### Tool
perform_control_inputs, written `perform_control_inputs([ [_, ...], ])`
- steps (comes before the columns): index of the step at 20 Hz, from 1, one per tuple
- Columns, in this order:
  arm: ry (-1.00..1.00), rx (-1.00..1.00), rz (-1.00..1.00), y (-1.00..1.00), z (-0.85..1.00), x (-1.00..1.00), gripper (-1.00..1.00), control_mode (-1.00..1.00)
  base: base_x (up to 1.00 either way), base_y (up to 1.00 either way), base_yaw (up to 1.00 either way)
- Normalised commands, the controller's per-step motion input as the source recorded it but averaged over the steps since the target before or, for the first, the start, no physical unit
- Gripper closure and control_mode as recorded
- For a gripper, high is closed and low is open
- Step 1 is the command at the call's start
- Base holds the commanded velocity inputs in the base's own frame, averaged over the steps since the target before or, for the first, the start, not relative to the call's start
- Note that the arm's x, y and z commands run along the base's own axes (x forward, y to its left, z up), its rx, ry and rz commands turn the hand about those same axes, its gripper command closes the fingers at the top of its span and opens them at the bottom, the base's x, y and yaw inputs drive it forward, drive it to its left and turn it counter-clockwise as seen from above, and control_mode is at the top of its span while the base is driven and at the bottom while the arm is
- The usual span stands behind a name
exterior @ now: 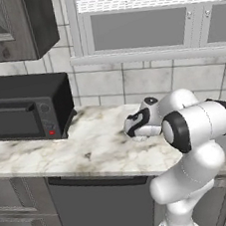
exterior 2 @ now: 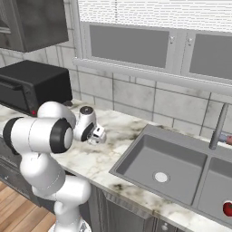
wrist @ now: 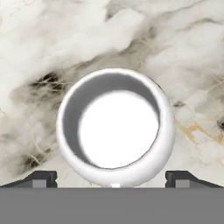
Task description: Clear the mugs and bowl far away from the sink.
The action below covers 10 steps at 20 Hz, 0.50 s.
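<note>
The white-grey mug [wrist: 116, 127] is seen upright on the marble counter [wrist: 39, 48], directly below the wide-open gripper [wrist: 111, 177], centred between its fingertips.

My arm rises from the lower right of the left base view, elbow bent, forearm reaching toward frame centre. In the right base view the gripper [exterior 2: 99, 134] sits left of centre, pointing downward. In the hand view its fingertips [wrist: 43, 178] stand wide apart at the lower corners, holding nothing.
</note>
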Motion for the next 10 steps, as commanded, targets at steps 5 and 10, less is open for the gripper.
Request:
perform_control_inputs([
  [5,-0.04,0.00,0.04,-0.18,-0.03,-0.09,-1.00,-1.00,0.00,0.00,0.00],
  [10,0.00,-0.01,0.00,0.16,0.00,0.04,-1.00,-1.00,0.00,0.00,0.00],
])
